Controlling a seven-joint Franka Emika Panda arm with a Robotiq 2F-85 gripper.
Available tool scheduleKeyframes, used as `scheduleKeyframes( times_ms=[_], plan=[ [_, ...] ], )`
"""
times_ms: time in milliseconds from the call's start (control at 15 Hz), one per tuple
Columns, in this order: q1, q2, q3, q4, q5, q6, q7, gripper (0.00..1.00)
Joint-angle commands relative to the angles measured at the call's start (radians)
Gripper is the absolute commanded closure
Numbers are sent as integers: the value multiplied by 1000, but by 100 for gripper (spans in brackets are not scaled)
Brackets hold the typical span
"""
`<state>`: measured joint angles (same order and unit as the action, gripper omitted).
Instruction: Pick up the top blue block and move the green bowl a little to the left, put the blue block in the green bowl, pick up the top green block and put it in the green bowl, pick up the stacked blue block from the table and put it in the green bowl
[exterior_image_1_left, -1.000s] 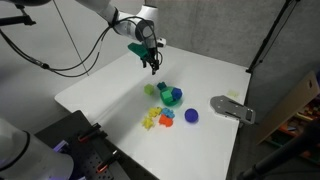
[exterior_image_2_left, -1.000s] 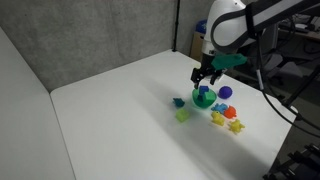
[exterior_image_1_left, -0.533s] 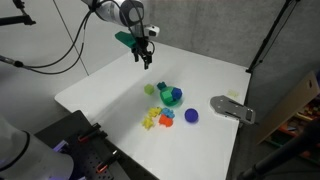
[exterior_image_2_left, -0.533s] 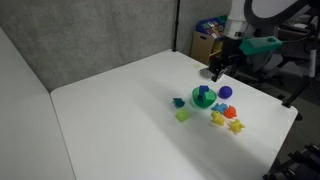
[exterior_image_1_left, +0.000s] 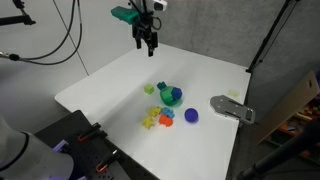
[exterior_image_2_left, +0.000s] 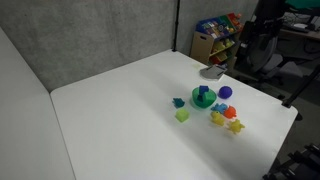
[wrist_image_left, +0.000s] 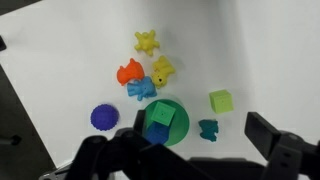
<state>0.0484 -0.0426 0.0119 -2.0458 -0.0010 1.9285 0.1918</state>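
White tabletop (exterior_image_1_left: 110, 85) fills most of both exterior views, with a grey backdrop behind it and a cluttered shelf (exterior_image_2_left: 216, 28) at the far side in an exterior view. The gripper (exterior_image_1_left: 147, 42) hangs high above the rear part of the table, well apart from every object. In the wrist view its fingers (wrist_image_left: 268, 135) stand spread wide with nothing between them.

The green bowl (exterior_image_1_left: 172, 97) sits near the middle of the table. Looking down into it, the wrist view shows the top green block (wrist_image_left: 161, 115) lying inside, with a blue block (wrist_image_left: 158, 134) just beside it, also in the bowl. From the exterior views these contents are only small blurs of colour.

Around the bowl lie a blue ball (wrist_image_left: 103, 118), a yellow-green cube (wrist_image_left: 220, 101), a teal piece (wrist_image_left: 207, 128) just beside the rim, and a cluster of small toys: orange (wrist_image_left: 129, 72), blue (wrist_image_left: 141, 89) and two yellow ones (wrist_image_left: 147, 41). A grey flat object (exterior_image_1_left: 232, 108) rests near the table's edge and partly appears in the wrist view.

Cables and dark equipment crowd the lower left corner in an exterior view (exterior_image_1_left: 70, 140). The gripper body cuts off the bottom of the wrist picture.
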Motion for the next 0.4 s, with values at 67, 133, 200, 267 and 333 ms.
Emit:
scheduleKeyframes(
  times_ms=[67,133,200,267,333],
  plan=[
    [-25,-2,-5,68,-2,-89,-90,0],
    [-24,-5,1,42,0,-54,-54,0],
    [-25,-5,1,44,0,-55,-58,0],
    [-25,-5,1,42,0,-55,-58,0],
    [-25,-3,1,41,0,-55,-58,0]
  ],
)
